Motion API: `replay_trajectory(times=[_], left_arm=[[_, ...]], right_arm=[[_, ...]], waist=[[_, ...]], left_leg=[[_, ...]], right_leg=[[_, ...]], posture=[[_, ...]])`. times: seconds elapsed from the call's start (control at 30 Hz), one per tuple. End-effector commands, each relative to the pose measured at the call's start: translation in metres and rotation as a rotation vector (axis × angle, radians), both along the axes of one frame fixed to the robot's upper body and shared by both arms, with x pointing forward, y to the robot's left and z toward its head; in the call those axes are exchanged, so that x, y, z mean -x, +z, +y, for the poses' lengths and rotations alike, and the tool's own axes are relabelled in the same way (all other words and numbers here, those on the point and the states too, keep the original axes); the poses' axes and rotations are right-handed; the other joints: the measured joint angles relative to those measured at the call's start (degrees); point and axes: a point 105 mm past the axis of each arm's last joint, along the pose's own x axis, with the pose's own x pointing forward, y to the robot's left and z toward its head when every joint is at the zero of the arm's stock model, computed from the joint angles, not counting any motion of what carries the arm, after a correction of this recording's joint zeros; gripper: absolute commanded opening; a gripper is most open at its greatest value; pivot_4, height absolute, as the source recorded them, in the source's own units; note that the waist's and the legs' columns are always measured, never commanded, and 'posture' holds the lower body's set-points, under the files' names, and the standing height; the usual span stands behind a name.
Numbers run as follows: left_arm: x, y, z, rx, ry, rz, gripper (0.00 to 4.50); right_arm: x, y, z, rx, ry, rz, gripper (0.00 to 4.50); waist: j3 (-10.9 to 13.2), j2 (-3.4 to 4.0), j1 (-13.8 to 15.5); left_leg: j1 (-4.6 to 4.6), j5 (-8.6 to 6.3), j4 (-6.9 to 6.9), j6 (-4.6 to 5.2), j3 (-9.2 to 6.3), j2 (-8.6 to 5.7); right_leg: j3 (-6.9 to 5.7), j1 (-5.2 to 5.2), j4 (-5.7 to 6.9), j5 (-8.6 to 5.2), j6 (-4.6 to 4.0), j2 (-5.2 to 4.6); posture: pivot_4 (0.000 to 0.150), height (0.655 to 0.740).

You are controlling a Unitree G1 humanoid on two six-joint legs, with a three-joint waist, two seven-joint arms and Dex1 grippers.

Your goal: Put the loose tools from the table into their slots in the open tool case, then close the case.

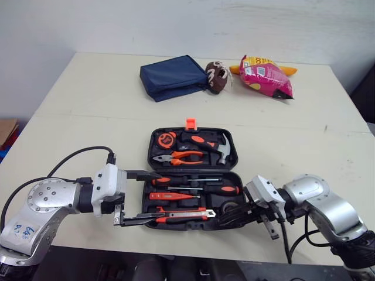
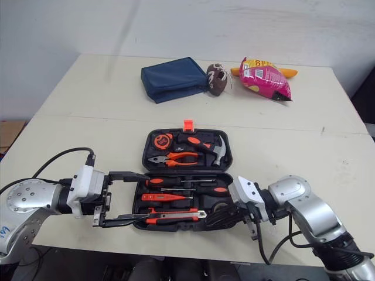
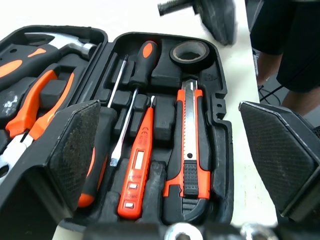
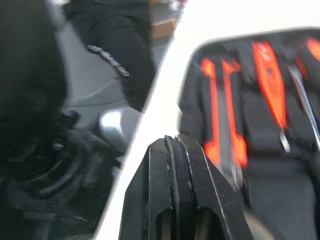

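Note:
The black tool case (image 1: 231, 153) lies open in the middle of the table (image 1: 88, 117), with an orange latch at its far edge. Its far half holds a tape measure (image 1: 166, 140), pliers (image 1: 179, 157) and a hammer (image 1: 214, 146). Screwdrivers (image 1: 193, 180), an orange voltage tester (image 3: 137, 160), a utility knife (image 3: 189, 145) and a roll of black tape (image 3: 191, 52) sit in the near half. My left gripper (image 1: 153, 196) is open, its fingers straddling the left end of the near half. At the case's near right corner, my right gripper (image 1: 229, 220) is shut, with nothing seen between its fingers (image 4: 175, 150).
At the back of the table lie a blue pouch (image 1: 174, 76), a small brown ball (image 1: 217, 77) and a pink snack bag (image 1: 266, 77). A person in black shorts (image 3: 285, 45) stands just off the table's near edge, which runs close behind both grippers.

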Motion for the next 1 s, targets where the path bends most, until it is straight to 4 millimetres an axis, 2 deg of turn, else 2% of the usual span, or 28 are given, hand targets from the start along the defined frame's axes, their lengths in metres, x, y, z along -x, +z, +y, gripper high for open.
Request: replay_trajectory(times=[0.03,0.17,0.4,0.47,0.53,0.57,0.6,0.67,0.73,0.8,0.87,0.93,1.0], left_arm=[[0.002,0.006,-0.001,-0.003,-0.012,-0.034,4.50],[0.001,0.006,0.000,-0.007,-0.008,-0.033,4.50],[0.000,0.007,0.004,-0.004,0.013,-0.027,4.50],[-0.007,0.007,0.013,0.001,0.072,-0.033,4.50],[-0.016,0.009,0.036,0.025,0.190,0.008,4.50],[-0.017,0.010,0.043,0.033,0.224,0.018,4.50],[-0.021,0.013,0.053,0.055,0.274,0.011,4.24],[-0.024,0.017,0.061,0.078,0.318,-0.002,3.69],[-0.037,0.014,0.083,0.077,0.428,-0.031,2.78],[-0.044,0.011,0.095,0.074,0.489,-0.039,1.81],[-0.051,-0.008,0.101,0.044,0.533,0.019,0.81],[-0.058,-0.029,0.104,0.018,0.575,0.073,0.08],[-0.065,-0.042,0.103,0.026,0.601,0.106,0.08]], right_arm=[[-0.007,-0.014,-0.006,0.037,-0.022,-0.050,0.04],[-0.017,-0.041,-0.019,0.099,-0.105,-0.041,0.04],[-0.005,-0.051,-0.020,0.105,-0.102,0.016,0.04],[-0.008,-0.034,-0.016,0.027,-0.106,-0.004,0.04],[-0.016,0.001,-0.019,-0.068,-0.143,-0.036,0.04],[-0.018,0.010,-0.021,-0.085,-0.161,-0.045,0.04],[-0.023,0.024,-0.026,-0.103,-0.197,-0.061,0.00],[-0.027,0.036,-0.031,-0.116,-0.235,-0.072,0.00],[-0.048,0.043,-0.056,-0.043,-0.368,-0.141,0.00],[-0.062,0.046,-0.073,-0.005,-0.460,-0.178,0.00],[-0.075,0.035,-0.086,0.082,-0.513,-0.232,0.00],[-0.082,0.021,-0.096,0.191,-0.536,-0.255,0.00],[-0.090,0.014,-0.091,0.216,-0.545,-0.270,0.00]], waist=[[0.0,0.01,0.0],[0.0,0.00,0.1],[-0.2,-0.33,0.2],[-0.2,-0.36,0.2],[-0.2,-0.29,0.2],[-0.1,-0.17,0.2],[0.0,-0.03,0.1],[0.1,0.11,0.2],[0.1,0.14,0.2],[0.1,0.17,0.2],[0.1,0.17,0.2],[0.1,0.19,0.2],[0.1,0.21,0.1]], left_leg=[[0.02,0.00,0.00,0.00,0.00,0.00],[0.14,0.03,-0.02,-0.01,-0.01,0.00],[0.43,0.07,-0.02,0.05,-0.03,0.01],[0.43,0.07,-0.04,0.04,-0.04,0.01],[0.39,0.07,-0.06,0.04,-0.04,0.01],[0.32,0.07,-0.06,0.05,-0.04,0.01],[0.17,0.07,-0.03,0.06,-0.02,0.01],[0.11,0.08,-0.02,0.07,-0.01,0.00],[0.12,0.07,-0.06,0.05,-0.03,0.00],[0.12,0.07,-0.06,0.05,-0.03,0.00],[0.11,0.06,-0.08,0.04,-0.02,-0.01],[0.10,0.04,-0.09,0.06,0.02,-0.02],[0.06,0.03,-0.12,0.07,0.07,-0.02]], right_leg=[[0.00,0.00,0.02,0.00,0.00,0.00],[0.00,0.07,0.10,0.00,-0.01,0.04],[0.02,0.39,0.10,0.08,-0.06,0.03],[0.01,0.39,0.08,0.08,-0.06,0.02],[0.00,0.34,0.07,0.08,-0.06,0.01],[0.01,0.26,0.08,0.08,-0.07,0.00],[0.03,0.09,0.14,0.08,-0.07,-0.01],[0.02,-0.01,0.17,0.08,-0.07,-0.02],[-0.01,-0.02,0.17,0.07,-0.08,-0.01],[-0.01,-0.02,0.15,0.06,-0.09,-0.01],[-0.01,-0.02,0.09,0.06,-0.10,-0.01],[0.01,-0.02,0.05,0.06,-0.09,-0.01],[0.03,-0.07,0.01,0.06,-0.09,-0.02]], posture=[[0.150,0.7400],[0.150,0.7400],[0.150,0.7400],[0.150,0.7400],[0.150,0.7400],[0.150,0.7400],[0.150,0.7400],[0.150,0.7400],[0.150,0.7400],[0.150,0.7400],[0.150,0.7400],[0.150,0.7400],[0.150,0.7400]])
